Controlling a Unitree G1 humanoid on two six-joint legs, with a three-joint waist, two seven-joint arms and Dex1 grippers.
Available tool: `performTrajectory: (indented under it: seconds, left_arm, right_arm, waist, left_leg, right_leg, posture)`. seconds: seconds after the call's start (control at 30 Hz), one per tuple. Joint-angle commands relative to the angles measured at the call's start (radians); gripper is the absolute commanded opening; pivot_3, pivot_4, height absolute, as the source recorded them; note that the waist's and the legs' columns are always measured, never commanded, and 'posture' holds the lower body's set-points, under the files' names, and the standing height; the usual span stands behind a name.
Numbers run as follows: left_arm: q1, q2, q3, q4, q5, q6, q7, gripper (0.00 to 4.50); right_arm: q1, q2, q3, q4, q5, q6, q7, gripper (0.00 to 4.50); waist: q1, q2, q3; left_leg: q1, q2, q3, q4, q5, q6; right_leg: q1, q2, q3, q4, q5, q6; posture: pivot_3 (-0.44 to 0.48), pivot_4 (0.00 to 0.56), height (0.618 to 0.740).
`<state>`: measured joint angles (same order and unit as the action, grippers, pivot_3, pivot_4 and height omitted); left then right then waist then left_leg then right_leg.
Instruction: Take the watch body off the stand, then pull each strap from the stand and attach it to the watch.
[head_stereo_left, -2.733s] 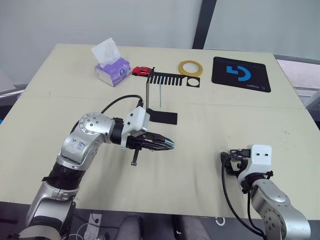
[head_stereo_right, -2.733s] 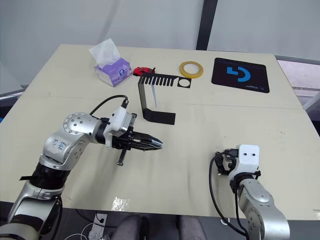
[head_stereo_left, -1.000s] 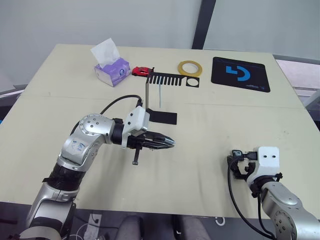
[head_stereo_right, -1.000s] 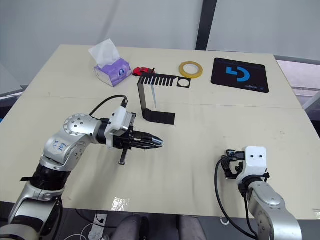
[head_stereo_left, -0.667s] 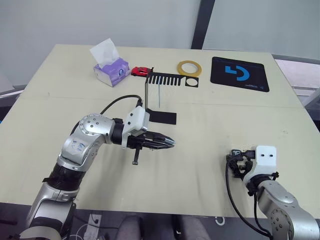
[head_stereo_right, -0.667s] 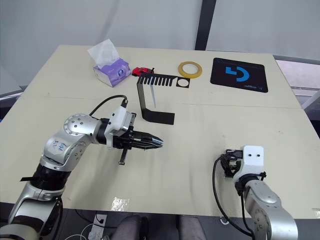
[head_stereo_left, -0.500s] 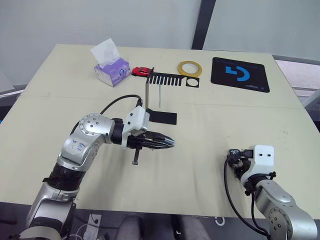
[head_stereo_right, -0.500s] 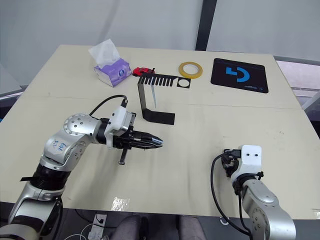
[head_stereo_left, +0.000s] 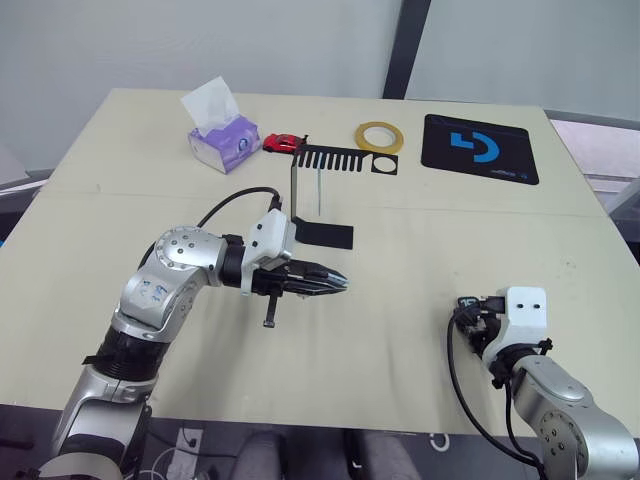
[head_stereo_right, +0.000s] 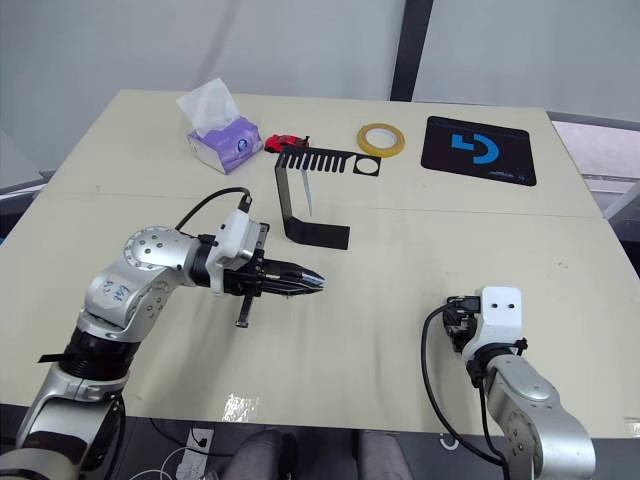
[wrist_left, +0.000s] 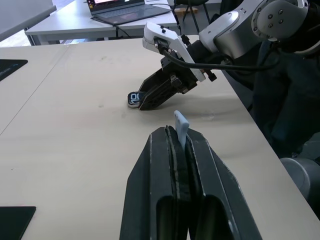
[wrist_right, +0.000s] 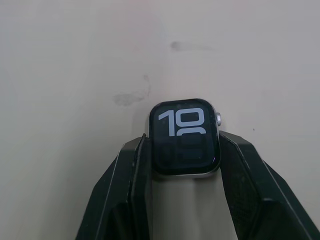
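Head views: left end effector (head_stereo_left: 335, 283) was closed on a strap (wrist_left: 180, 125), hovering over mid table (head_stereo_left: 400, 330), pointing toward the right arm; right end effector (head_stereo_right: 452, 322) sat low near the front edge. One strap (head_stereo_left: 319, 193) hung from the stand (head_stereo_left: 322, 190). Left wrist: only the strap's tip stuck out, long axis along the fingers; so short a hold could slip or buckle during insertion. Right wrist: fingers clamped the watch body (wrist_right: 184, 137) by its sides, screen up, digits upright, resting on the table; misaligned slots could jam.
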<state>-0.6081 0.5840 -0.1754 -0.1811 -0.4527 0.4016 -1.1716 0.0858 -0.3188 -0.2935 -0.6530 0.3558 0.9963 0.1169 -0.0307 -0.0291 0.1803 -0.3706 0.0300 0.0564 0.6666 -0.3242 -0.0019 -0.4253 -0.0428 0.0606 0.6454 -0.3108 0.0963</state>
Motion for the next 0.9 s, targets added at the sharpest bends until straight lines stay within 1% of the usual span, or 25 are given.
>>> performTrajectory:
  seconds: [0.03, 0.1, 0.17, 0.33, 0.43, 0.5, 0.67, 0.8, 0.9]
  left_arm:
    - [0.015, 0.019, 0.01, 0.005, 0.057, -0.068, 0.013, 0.0]
    - [0.03, 0.027, -0.004, 0.027, 0.113, -0.133, 0.021, 0.0]
    - [0.058, 0.038, -0.016, 0.063, 0.194, -0.235, 0.043, 0.0]
    - [0.081, 0.024, 0.002, 0.131, 0.293, -0.391, 0.115, 0.0]
    - [0.067, 0.022, -0.004, 0.191, 0.345, -0.515, 0.135, 0.0]
    - [0.065, 0.014, 0.005, 0.219, 0.357, -0.57, 0.153, 0.0]
    - [0.059, 0.025, 0.008, 0.277, 0.398, -0.693, 0.174, 0.0]
    - [0.047, 0.035, 0.004, 0.339, 0.451, -0.824, 0.199, 0.0]
    - [0.036, 0.036, -0.001, 0.382, 0.475, -0.882, 0.209, 0.0]
  right_arm:
    - [-0.03, -0.078, -0.037, -0.002, 0.056, 0.017, 0.095, 1.52]
    - [-0.055, -0.14, -0.039, -0.005, 0.104, 0.052, 0.163, 1.52]
    - [-0.125, -0.193, -0.041, -0.003, 0.193, 0.126, 0.237, 1.52]
    - [-0.329, -0.213, -0.011, 0.057, 0.387, 0.337, 0.326, 1.52]
    - [-0.442, -0.174, 0.015, 0.123, 0.433, 0.432, 0.316, 1.52]
    - [-0.53, -0.117, 0.035, 0.201, 0.441, 0.475, 0.295, 1.52]
    - [-0.662, -0.007, 0.059, 0.304, 0.436, 0.562, 0.254, 1.52]
    - [-0.718, 0.062, 0.056, 0.357, 0.422, 0.61, 0.227, 1.52]
    - [-0.74, 0.089, 0.066, 0.376, 0.415, 0.618, 0.215, 1.52]
  waist:
    - [0.0, 0.0, 0.0]
    - [0.0, 0.001, 0.0]
    - [-0.002, 0.001, 0.0]
    - [0.0, 0.001, 0.001]
    - [0.002, 0.001, 0.0]
    - [0.003, 0.001, 0.0]
    - [0.002, 0.001, 0.001]
    - [0.001, 0.001, 0.001]
    - [0.0, 0.001, 0.001]
  left_leg:
    - [0.0, 0.0, 0.0, 0.0, 0.0, 0.0]
    - [0.0, 0.0, 0.0, 0.0, 0.0, 0.0]
    - [0.0, 0.0, 0.001, 0.0, 0.0, 0.0]
    - [0.0, 0.001, 0.001, 0.0, 0.0, 0.001]
    - [-0.001, 0.001, 0.0, 0.0, 0.0, 0.001]
    - [-0.002, 0.001, -0.001, 0.0, 0.0, 0.001]
    - [-0.004, 0.001, -0.001, 0.0, 0.0, 0.001]
    - [-0.004, 0.001, -0.001, 0.0, 0.0, 0.001]
    - [-0.004, 0.001, -0.001, 0.0, 0.0, 0.001]
  right_leg:
    - [0.0, 0.0, 0.0, 0.0, 0.0, 0.0]
    - [0.0, 0.0, 0.0, 0.0, 0.0, 0.0]
    - [0.0, 0.001, 0.0, 0.0, 0.0, 0.0]
    - [-0.001, 0.0, 0.0, 0.0, 0.0, 0.0]
    - [-0.001, -0.001, 0.0, 0.0, 0.0, 0.0]
    - [-0.001, -0.002, 0.0, 0.0, 0.0, 0.0]
    - [-0.003, -0.003, -0.001, 0.001, 0.0, 0.0]
    - [-0.004, -0.004, -0.002, 0.002, 0.0, 0.0]
    - [-0.004, -0.004, -0.002, 0.003, 0.0, 0.0]
  posture:
    - [0.0, 0.15, 0.738]
    - [0.0, 0.15, 0.738]
    - [0.0, 0.15, 0.738]
    - [0.0, 0.15, 0.738]
    - [0.0, 0.15, 0.738]
    - [0.0, 0.15, 0.738]
    - [0.0, 0.15, 0.738]
    - [0.0, 0.15, 0.738]
    - [0.0, 0.15, 0.738]
